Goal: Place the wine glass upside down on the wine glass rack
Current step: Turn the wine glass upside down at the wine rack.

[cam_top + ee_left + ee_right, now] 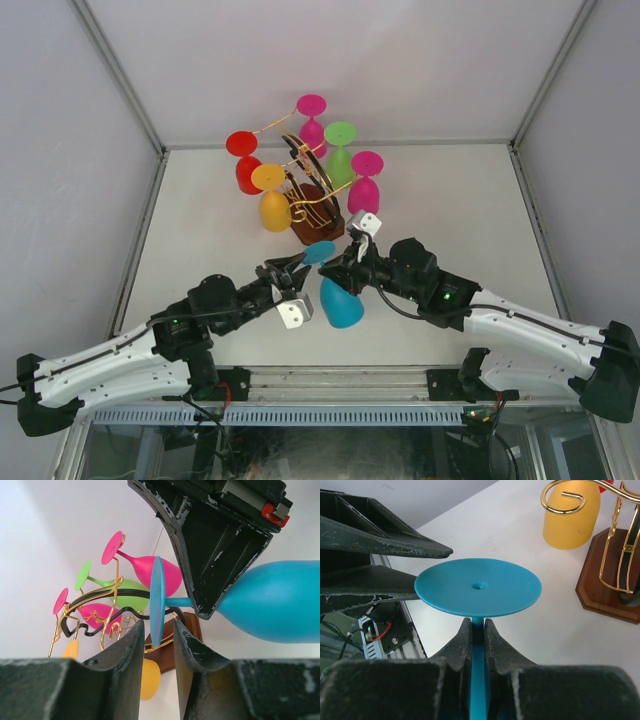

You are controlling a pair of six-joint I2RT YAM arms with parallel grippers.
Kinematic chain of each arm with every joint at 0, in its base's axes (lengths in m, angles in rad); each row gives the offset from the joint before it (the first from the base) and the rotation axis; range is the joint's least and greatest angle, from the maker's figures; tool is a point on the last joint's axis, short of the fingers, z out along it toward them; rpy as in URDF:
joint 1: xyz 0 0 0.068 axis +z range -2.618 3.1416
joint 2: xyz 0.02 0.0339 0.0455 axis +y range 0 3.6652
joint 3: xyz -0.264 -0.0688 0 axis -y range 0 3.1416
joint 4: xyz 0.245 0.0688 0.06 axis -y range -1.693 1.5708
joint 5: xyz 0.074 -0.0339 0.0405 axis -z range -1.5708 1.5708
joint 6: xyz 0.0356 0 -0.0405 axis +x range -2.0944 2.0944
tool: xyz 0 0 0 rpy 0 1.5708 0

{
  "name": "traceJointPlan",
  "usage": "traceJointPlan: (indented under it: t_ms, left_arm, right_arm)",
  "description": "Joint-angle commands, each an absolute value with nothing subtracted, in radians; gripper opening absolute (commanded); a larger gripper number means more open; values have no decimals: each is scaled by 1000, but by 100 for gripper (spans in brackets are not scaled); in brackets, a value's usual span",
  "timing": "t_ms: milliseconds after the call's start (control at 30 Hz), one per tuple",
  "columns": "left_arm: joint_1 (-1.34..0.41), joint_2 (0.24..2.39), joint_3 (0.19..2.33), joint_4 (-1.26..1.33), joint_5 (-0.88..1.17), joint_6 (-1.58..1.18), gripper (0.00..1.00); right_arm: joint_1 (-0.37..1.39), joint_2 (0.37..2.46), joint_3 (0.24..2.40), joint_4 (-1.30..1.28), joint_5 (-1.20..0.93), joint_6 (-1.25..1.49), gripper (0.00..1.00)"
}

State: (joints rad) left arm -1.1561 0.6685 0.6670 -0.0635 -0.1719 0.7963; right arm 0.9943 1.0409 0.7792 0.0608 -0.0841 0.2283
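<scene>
A blue wine glass [340, 303] is held above the table, bowl toward me and foot disc toward the rack. My right gripper [352, 262] is shut on its stem, as the right wrist view [477, 623] shows under the foot disc [477, 587]. My left gripper [300, 266] is open; its jaws straddle the edge of the disc [157, 595] with a gap on each side. The wine glass rack [318, 215], gold wire on a brown wooden base, stands just beyond the glass. It also shows in the left wrist view [100, 615] and in the right wrist view [605, 580].
Several coloured glasses hang upside down on the rack: red [245, 165], yellow [272, 200], magenta [312, 125], green [340, 150] and another magenta [365, 185]. White walls close the table at the back and sides. A metal rail [330, 385] runs along the near edge.
</scene>
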Motion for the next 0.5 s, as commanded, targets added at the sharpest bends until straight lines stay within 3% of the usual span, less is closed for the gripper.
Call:
traceJointPlan:
  t_ms: [0,267,367,467]
  left_arm:
    - [-1151,660,670,-17,-158,778,38]
    - [-1150,647,768,-105,-315,594,74]
    - [-1148,654,844,-218,-387,487,92]
    - [-1147,640,874,-285,-460,390,100]
  right_arm:
    - [984,1010,813,95,-65,247,0]
    - [984,981,785,108,40,243,0]
    - [984,955,750,157,86,234,0]
    - [993,907,692,245,132,209,0]
